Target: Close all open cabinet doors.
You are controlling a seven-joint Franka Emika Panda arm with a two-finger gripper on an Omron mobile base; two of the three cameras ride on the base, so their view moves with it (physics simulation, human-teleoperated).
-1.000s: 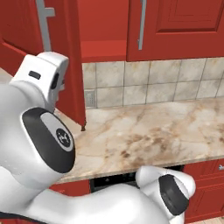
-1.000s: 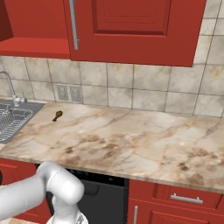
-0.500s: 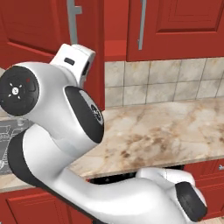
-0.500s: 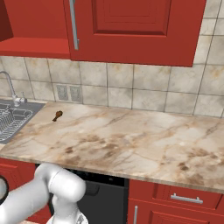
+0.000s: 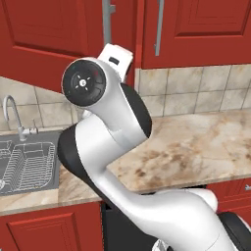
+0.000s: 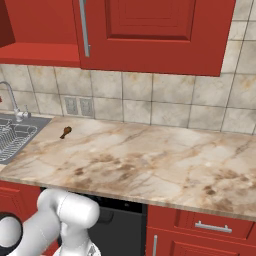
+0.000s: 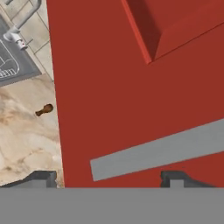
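My jaws (image 7: 107, 177) stand wide and empty just before the left cabinet door (image 7: 131, 96), its grey handle (image 7: 157, 151) between my fingertips, and I judge it still well open.

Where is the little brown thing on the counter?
In the right base view, the little brown thing lies on the marble counter's left end, between sink and wall outlets.

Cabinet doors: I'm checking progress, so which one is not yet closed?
The left cabinet door, swung out over the sink; the right cabinet door sits flush.
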